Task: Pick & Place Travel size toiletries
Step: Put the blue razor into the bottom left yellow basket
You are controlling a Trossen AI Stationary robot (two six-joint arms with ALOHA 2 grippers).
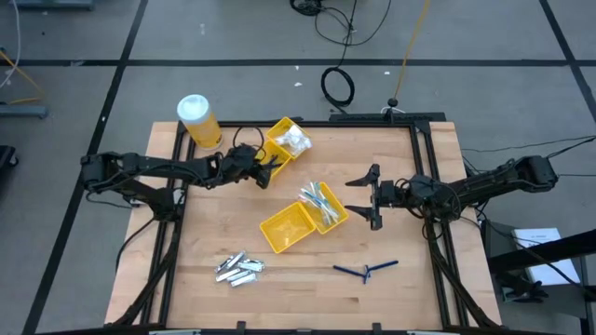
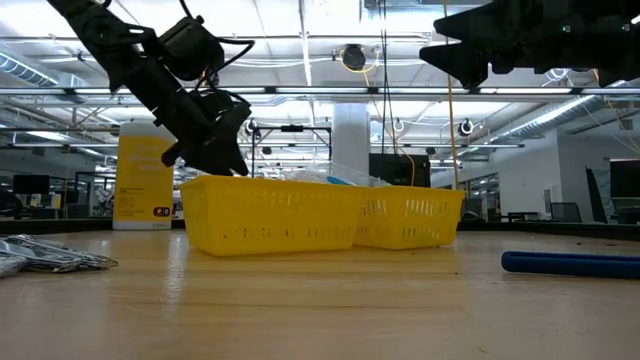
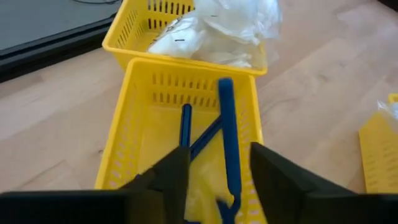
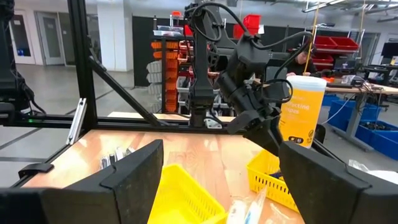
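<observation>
My left gripper [image 1: 267, 173] [image 3: 215, 180] is open above a yellow tray [image 3: 124, 143] that holds three dark-blue razor sticks [image 3: 225, 130]. One stick runs down between the fingers; whether it touches them I cannot tell. The tray behind it holds white crinkly packets [image 1: 294, 140] [image 3: 211, 31]. My right gripper [image 1: 365, 195] [image 4: 221, 186] is wide open above the table, right of the tray with slim pale sticks [image 1: 321, 201]. Two more blue razor sticks [image 1: 365, 270] [image 2: 570, 262] and several silver-grey tubes [image 1: 240, 268] [image 2: 45, 257] lie flat on the wood.
An empty yellow tray [image 1: 285, 229] sits against the pale-stick tray at the table's middle. A yellow jar with a white lid [image 1: 197, 119] [image 4: 301, 115] stands at the far left corner. A black frame [image 1: 424, 140] runs round the table edges.
</observation>
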